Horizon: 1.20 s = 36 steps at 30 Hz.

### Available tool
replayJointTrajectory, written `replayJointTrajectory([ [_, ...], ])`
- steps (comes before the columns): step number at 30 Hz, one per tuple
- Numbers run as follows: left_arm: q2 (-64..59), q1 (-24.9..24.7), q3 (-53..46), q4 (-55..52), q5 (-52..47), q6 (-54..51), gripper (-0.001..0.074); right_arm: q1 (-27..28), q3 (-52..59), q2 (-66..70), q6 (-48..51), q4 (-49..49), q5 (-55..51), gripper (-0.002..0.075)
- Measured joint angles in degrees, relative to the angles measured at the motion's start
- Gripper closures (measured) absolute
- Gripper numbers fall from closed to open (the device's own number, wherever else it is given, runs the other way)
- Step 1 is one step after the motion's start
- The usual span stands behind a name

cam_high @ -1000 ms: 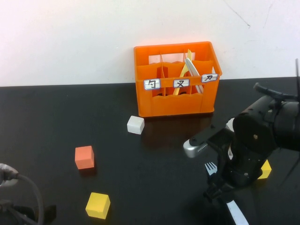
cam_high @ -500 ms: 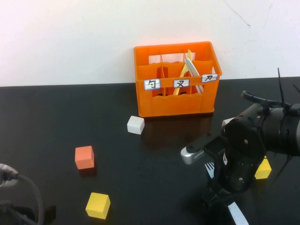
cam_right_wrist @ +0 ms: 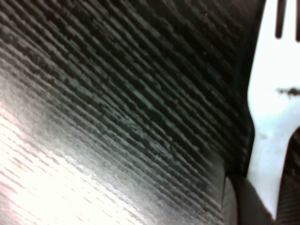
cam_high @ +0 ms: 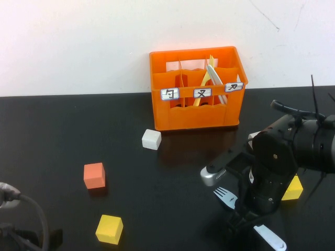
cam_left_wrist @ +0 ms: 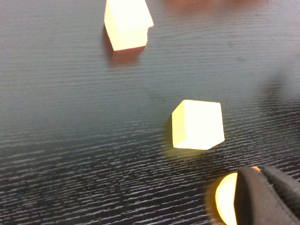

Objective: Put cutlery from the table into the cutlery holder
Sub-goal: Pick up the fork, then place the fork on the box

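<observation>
My right gripper (cam_high: pixel 245 215) is low over the black table (cam_high: pixel 63 136) at the front right, shut on the middle of the pale blue-white fork (cam_high: pixel 226 195). The tines point left and the handle end sticks out to the right. In the right wrist view the fork (cam_right_wrist: pixel 274 112) runs between the fingers (cam_right_wrist: pixel 234 201). The orange cutlery holder (cam_high: pixel 196 112) stands at the back and holds the yellow fork (cam_high: pixel 204 80) and a cream-white knife (cam_high: pixel 214 77). I see no grey knife. My left gripper (cam_left_wrist: pixel 257 171) is shut and empty at the front left, near a yellow cube (cam_left_wrist: pixel 198 124).
A white cube (cam_high: pixel 151 139), an orange cube (cam_high: pixel 94 175) and a yellow cube (cam_high: pixel 109 229) lie left of centre. Another yellow cube (cam_high: pixel 293 189) sits just right of my right arm. A white bit (cam_high: pixel 254 135) shows behind that arm.
My right arm sank and shifted slightly left over the fork. The fork turned, its tines swinging left and its handle end right, and it now sits in the gripper.
</observation>
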<state>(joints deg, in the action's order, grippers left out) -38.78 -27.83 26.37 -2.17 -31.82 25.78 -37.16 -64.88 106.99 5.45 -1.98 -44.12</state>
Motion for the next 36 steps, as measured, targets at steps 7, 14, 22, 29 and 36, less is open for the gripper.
replayJointTrajectory([
  [7,0.0,0.0,0.0,0.0,0.0,0.0,0.0736,0.0,0.0,-0.1,0.1,0.3,1.5,0.0591],
  [14,0.0,0.0,0.0,0.0,0.0,0.0,0.0736,0.0,0.1,-5.2,0.3,0.4,8.3,0.0591],
  [22,0.0,0.0,0.0,0.0,1.0,0.0,0.0736,0.0,0.1,-12.6,8.6,7.2,23.8,0.0591],
  [29,0.0,0.0,0.0,0.0,1.3,0.0,0.0736,0.0,-4.9,-10.9,12.8,9.7,34.3,0.0591],
  [36,0.0,0.0,0.0,0.0,1.3,0.0,0.0736,0.0,-17.4,-2.8,15.0,9.9,37.5,0.0591],
])
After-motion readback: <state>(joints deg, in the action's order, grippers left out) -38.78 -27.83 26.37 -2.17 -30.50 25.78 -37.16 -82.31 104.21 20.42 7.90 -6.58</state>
